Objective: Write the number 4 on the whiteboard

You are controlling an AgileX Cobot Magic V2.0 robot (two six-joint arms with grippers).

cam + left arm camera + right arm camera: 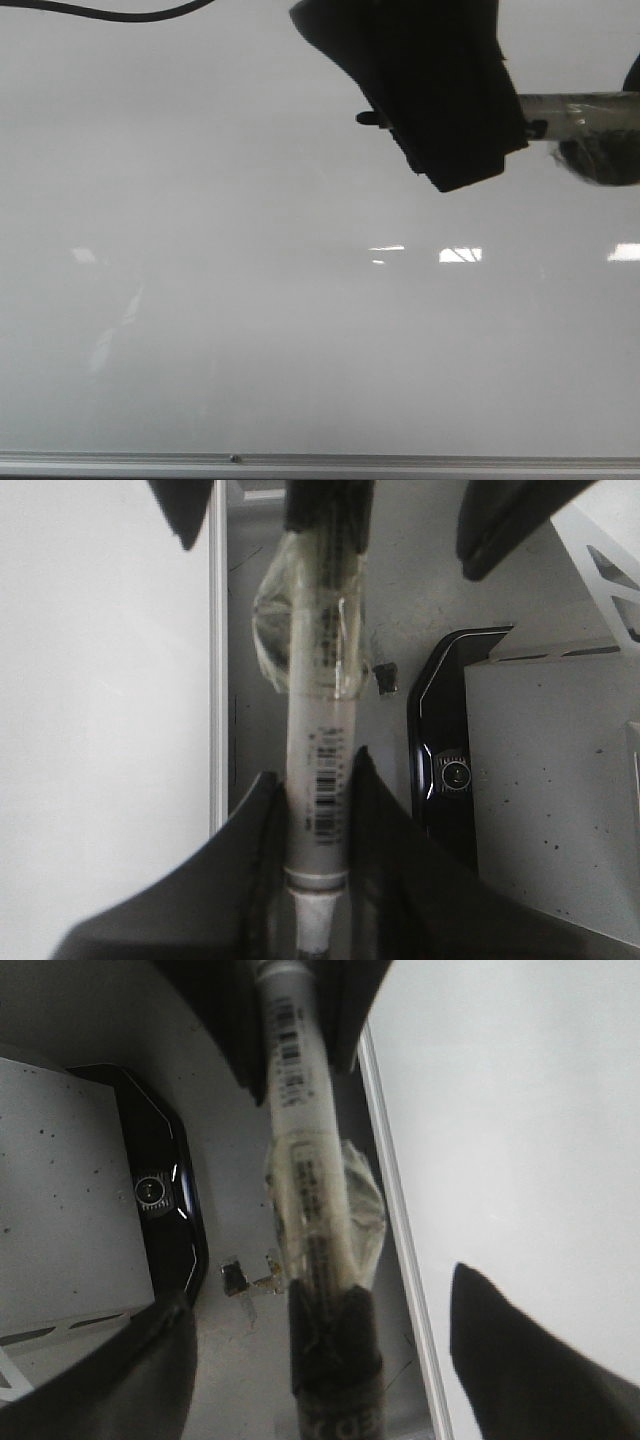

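Dark gripper [420, 90] hiding whiteboard [250, 340] top

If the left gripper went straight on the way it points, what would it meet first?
Probably the right gripper, facing it, open around the marker's far end; depth unclear.

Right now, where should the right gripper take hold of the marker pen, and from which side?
Probably the black taped end, approaching opposite the left gripper, which clamps the barcoded barrel. The marker pen is slim and round, so the right gripper should straddle it.
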